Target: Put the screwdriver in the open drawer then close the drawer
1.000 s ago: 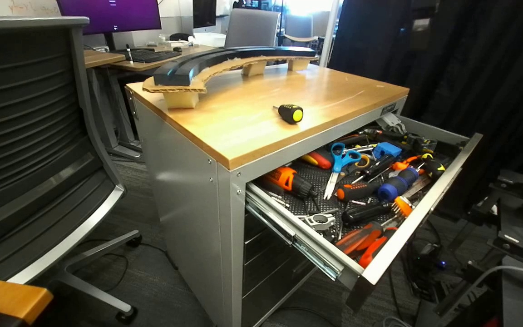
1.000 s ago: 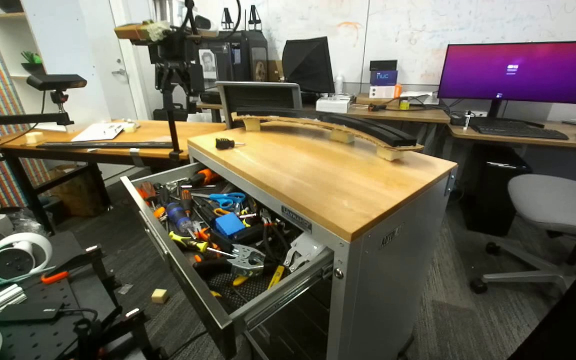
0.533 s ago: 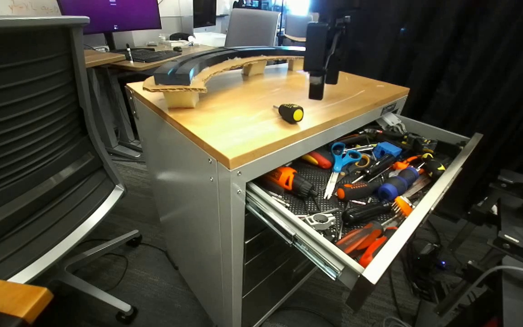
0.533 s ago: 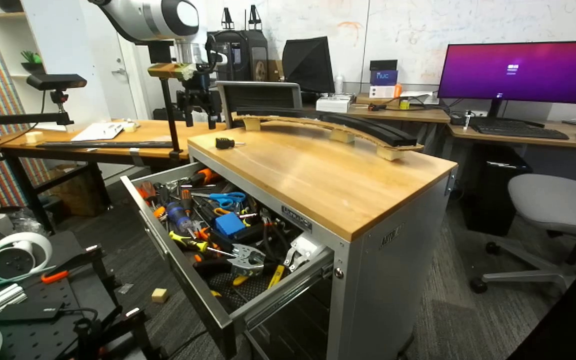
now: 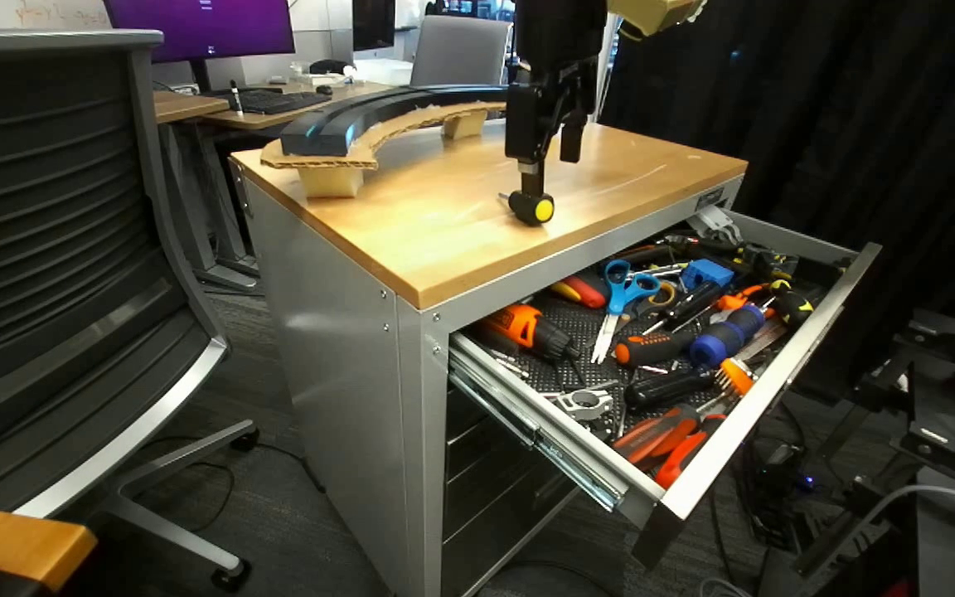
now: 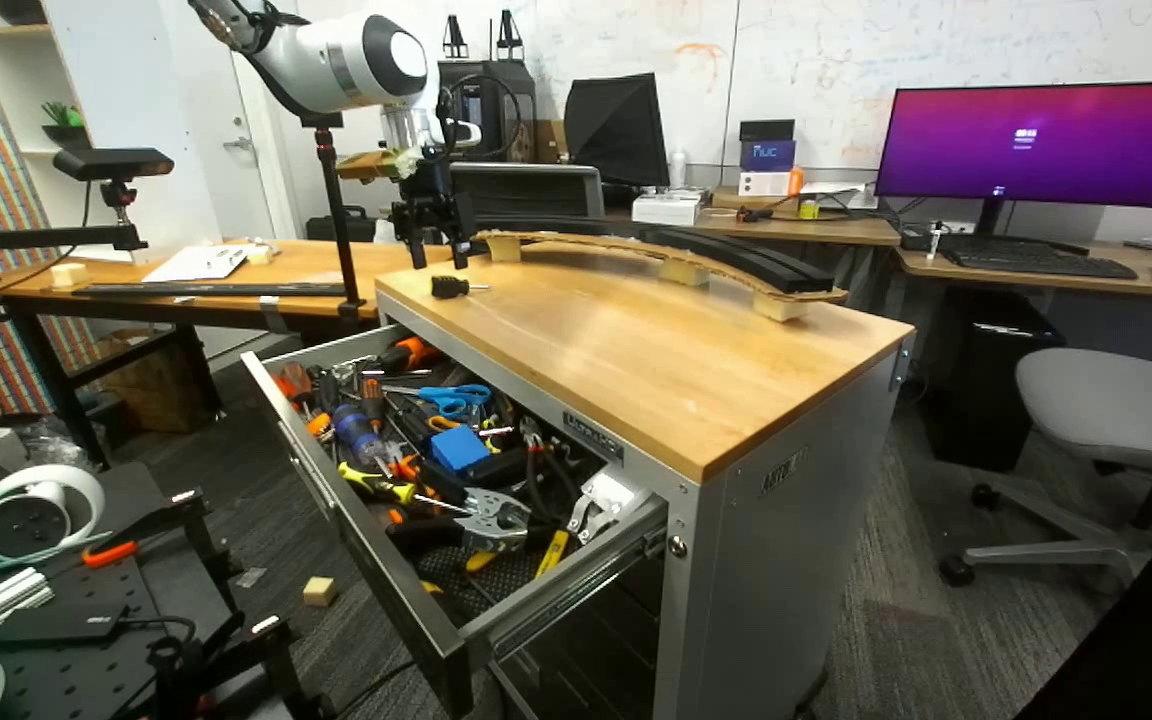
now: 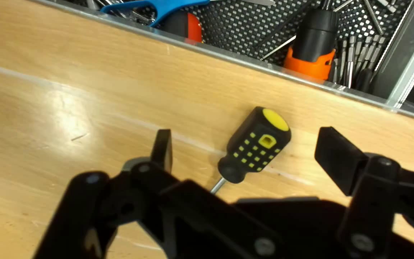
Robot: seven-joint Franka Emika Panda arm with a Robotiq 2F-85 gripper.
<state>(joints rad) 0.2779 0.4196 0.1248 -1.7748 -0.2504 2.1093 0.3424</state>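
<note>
Hovering, one end effector (image 6: 440,262) holds two fingers (image 7: 336,158) apart above one screwdriver (image 7: 255,144) near one pulled-out drawer (image 5: 774,377).

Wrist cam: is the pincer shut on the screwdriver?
No: in the wrist view the pincer stands open, with wooden top showing between the screwdriver and both jaws.

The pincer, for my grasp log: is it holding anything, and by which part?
Nothing: the pincer stands open, with a finger on either side of the screwdriver in the wrist view.

Pale glare on the wooden top (image 7: 68,117) (wrist view, at left), end effector (image 7: 252,153) slightly blurry.
</note>
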